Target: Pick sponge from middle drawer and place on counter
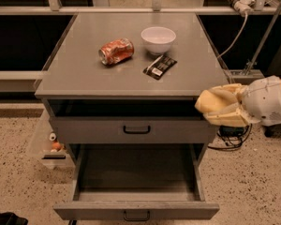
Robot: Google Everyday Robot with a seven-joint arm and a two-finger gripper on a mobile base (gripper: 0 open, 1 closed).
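Clutter on the counter (84, 74) runs from a crushed red can (116, 51) to a white bowl (158, 39) and black wrapper (159, 66); below, we see the middle drawer (136, 210) pulled out. At the right, off the counter's front corner, our gripper (205, 110) clasps the pale sponge (220, 97), its fingers clenched around it.

I'm in a lab-like room: speckled floor (253, 182), grey metal drawer cabinet (131, 131), loose cables (234, 138) at right. My claw (213, 108) hangs right of the cabinet.
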